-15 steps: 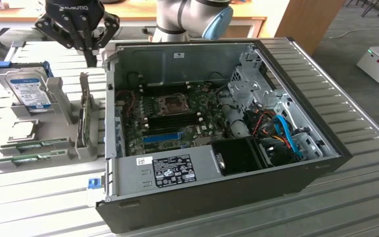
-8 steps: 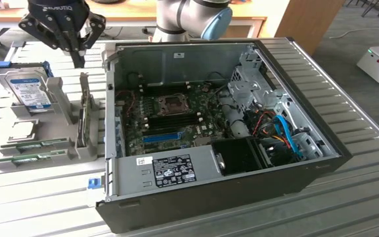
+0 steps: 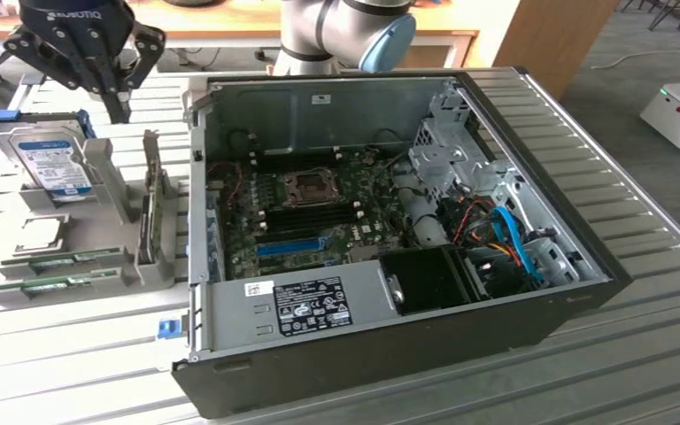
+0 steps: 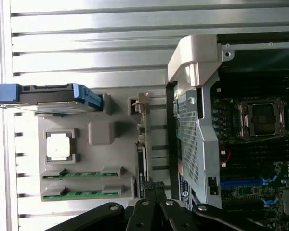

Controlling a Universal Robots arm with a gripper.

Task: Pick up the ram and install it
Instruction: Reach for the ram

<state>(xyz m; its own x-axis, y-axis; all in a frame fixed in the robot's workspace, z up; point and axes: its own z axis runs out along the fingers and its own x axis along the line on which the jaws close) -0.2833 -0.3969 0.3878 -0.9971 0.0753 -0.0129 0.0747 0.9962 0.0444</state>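
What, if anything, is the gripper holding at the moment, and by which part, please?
Nothing. The gripper is shut and empty, in the air over the grey holder; the ram sticks lie untouched in it.

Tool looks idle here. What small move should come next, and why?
Probably carry the tool down toward the long green ram sticks lying in the grey holder tray, opening it on the way: it hangs shut and empty high over the tray, touching nothing.

Open computer case [image 3: 459,341], hard drive [image 3: 50,159], grey fixture [image 4: 120,159], slatted table [image 3: 647,354]
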